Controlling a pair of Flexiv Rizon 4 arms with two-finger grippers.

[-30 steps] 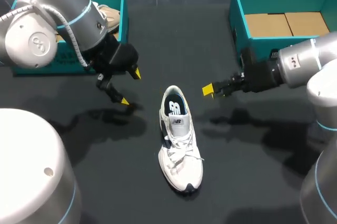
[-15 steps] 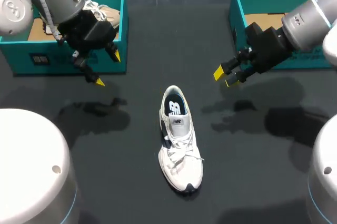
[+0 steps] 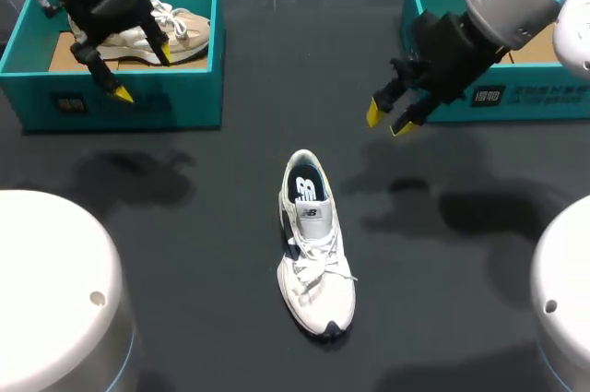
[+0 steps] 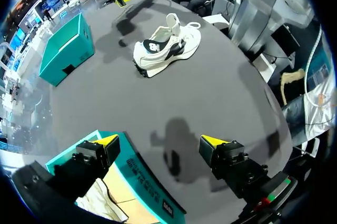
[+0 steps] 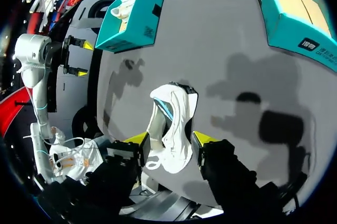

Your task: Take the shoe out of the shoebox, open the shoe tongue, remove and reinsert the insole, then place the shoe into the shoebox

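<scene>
Left claw [image 3: 143,72] is hanging, fingers apart, over the left box [image 3: 166,106], while your right claw [image 3: 388,120], also apart and empty, is hovering nearer the shoe [image 3: 315,254], which is lying mid-counter [image 3: 212,272], long axis running away from you, heel end toward that claw.

The shoe [image 3: 314,254] is lying on the counter [image 3: 442,318], well to the right of the left fingers [image 3: 123,94] and below the right fingers [image 3: 372,113]. The left shoebox [image 3: 184,97] is sitting under the left fingers, with a second shoe [image 3: 180,28] lying in it. The right shoebox [image 3: 530,101] is standing beyond the right fingers, off to one side.
</scene>
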